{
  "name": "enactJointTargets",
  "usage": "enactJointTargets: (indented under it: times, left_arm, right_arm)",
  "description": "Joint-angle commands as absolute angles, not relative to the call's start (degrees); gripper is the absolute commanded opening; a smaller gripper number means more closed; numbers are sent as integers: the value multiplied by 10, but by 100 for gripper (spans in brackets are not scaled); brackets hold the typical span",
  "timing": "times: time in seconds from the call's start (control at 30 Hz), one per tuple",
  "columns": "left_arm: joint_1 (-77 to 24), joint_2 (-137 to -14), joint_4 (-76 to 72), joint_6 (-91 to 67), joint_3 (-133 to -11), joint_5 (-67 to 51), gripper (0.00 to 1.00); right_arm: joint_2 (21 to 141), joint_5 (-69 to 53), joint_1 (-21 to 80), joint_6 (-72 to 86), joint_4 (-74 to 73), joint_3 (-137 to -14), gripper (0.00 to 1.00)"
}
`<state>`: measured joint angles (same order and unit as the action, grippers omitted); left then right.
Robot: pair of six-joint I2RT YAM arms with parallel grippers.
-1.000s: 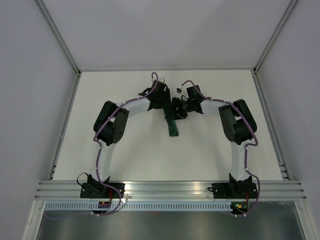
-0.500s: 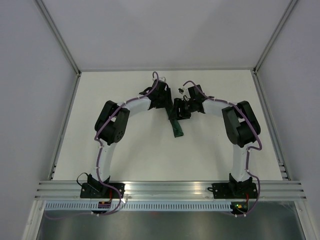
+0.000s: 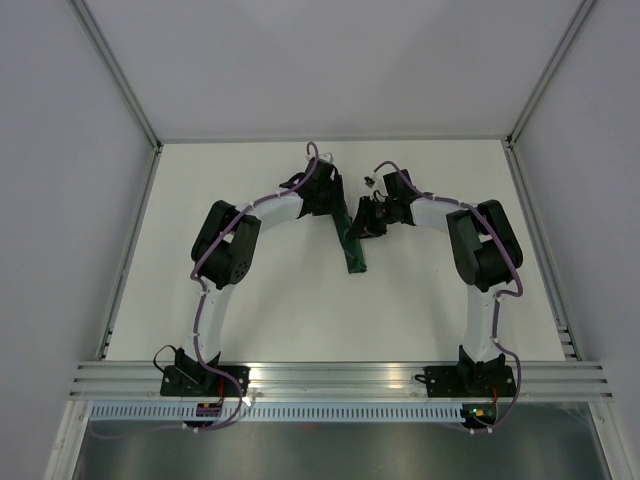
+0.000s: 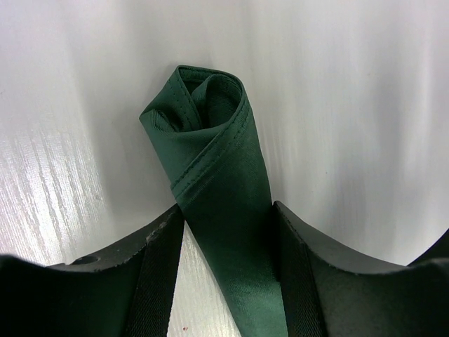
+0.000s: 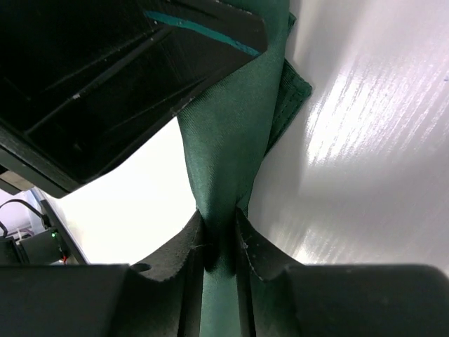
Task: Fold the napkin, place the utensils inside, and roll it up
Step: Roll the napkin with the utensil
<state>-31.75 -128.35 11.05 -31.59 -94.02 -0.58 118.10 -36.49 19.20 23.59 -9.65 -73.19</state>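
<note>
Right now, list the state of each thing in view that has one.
napkin, rolled into a tube, gripped in two places.
left gripper, jaws closed around the napkin.
right gripper, jaws pinched tight on the napkin.

The rolled, thin cloth napkin (image 4: 224, 175) is plain dark green with no print. Its stitched hems show as ribbed lines of the same green. The flat table surface (image 3: 260, 300) is white with faint pale grey streaks. The left gripper (image 4: 226, 210) and right gripper (image 5: 219, 223) are matt black. The left arm (image 3: 207, 325) and right arm (image 3: 481, 320) are white with black joints and lilac cables (image 3: 196, 295). The metal rail (image 3: 340, 378) along the surface's near edge is silvery.
</note>
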Motion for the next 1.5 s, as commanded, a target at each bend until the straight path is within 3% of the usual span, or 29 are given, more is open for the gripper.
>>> enactJointTargets:
  times: [0.0,0.07,0.3,0.63,1.1,1.47]
  left_arm:
    - [-317,-1303,157,-288,-947,-20,59]
    - [-316,-1306,163,-287,-952,-18,59]
    - [-316,-1314,185,-282,-966,-10,57]
    - [-316,-1321,199,-272,-979,-8,58]
    - [-316,-1276,145,-265,-979,-46,66]
    - [-315,-1244,129,-255,-969,-53,70]
  right_arm:
    - [1197,-367,190,259,-101,-735,25]
    - [1201,-366,188,257,-112,-737,27]
    - [1198,-353,187,241,-142,-758,51]
    - [1176,-363,187,222,-141,-760,52]
    - [1162,-400,186,177,-157,-781,54]
    - [1155,-398,186,160,-166,-781,61]
